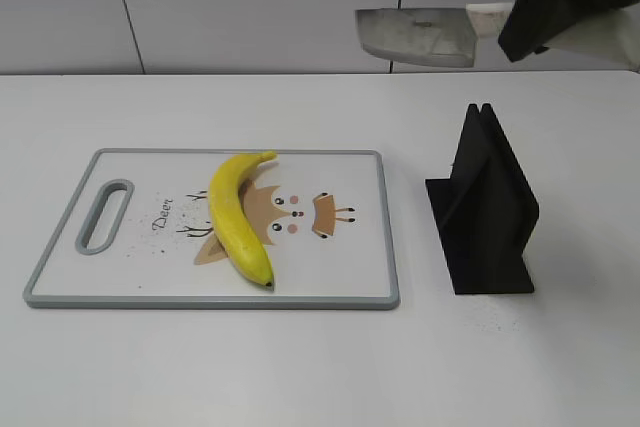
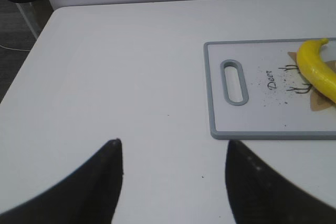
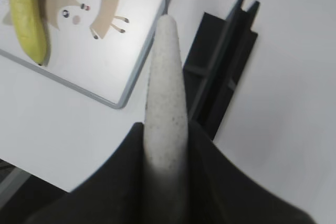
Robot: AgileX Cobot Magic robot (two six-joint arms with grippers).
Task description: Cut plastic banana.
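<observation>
One smooth, bright yellow plastic banana lay whole on the single white cutting board with a grey rim and a cartoon deer print, left of centre in the exterior view. It ran from its stem near the board's far edge down to its dark tip, which stopped just short of the near rim. The board's right end stood bare apart from the print, and its slotted grey handle sat at the left end.

One black plastic knife stand stood upright on the white table, apart from the board's right rim with a strip of bare table between them. Open tabletop stretched in front of the board and to its left.

One cleaver with a broad steel blade and a pale speckled handle hung in the upper right of the exterior view, well above the table. The right gripper was closed around its handle.

The right wrist view showed the pale handle clamped between the two black fingers, with the blade seen only edge-on as a thin line, and the banana in the upper left corner. The blade's flat face showed only in the exterior view.

Only the left wrist view showed the left gripper, at the bottom of that frame. Its two dark fingers were spread wide over bare table, holding nothing, well short of the board's handle end.
</observation>
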